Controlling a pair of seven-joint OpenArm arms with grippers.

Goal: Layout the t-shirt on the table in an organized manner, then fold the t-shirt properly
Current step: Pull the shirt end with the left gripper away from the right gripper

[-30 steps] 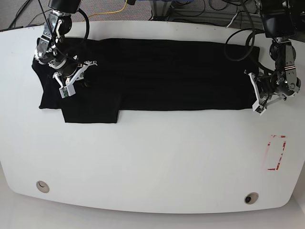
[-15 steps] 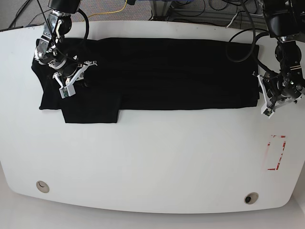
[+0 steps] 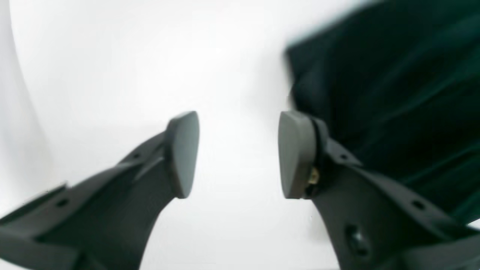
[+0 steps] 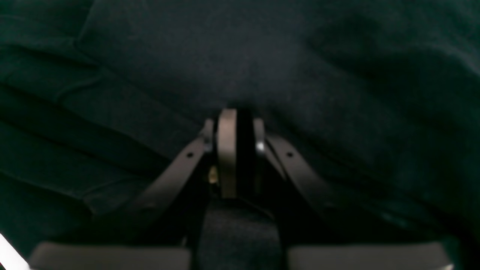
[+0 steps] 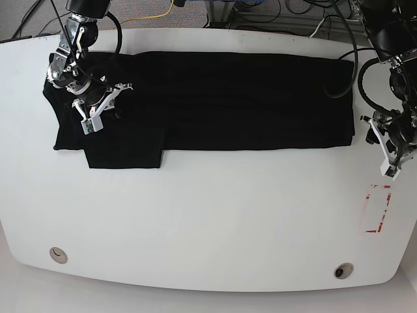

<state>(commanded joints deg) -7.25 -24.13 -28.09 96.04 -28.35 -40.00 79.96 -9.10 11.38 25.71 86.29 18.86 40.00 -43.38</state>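
R claw (image 4: 236, 123) pinched in t-shirt (image 5: 215, 98), tips buried; L claw (image 3: 238, 153) agape.

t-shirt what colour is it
Plain black; the t-shirt shows best in the base view, spread on the white table.

The t-shirt (image 5: 221, 101) is plain black, reading dark teal-black in both wrist views. The worktop (image 5: 208, 215) is smooth white, with a small red rectangle marking (image 5: 378, 208) near its right edge. The left claw (image 3: 238, 153) has grey pads (image 3: 183, 150) on dark grey fingers. A yellow cable (image 5: 153, 14) lies beyond the worktop's far edge.
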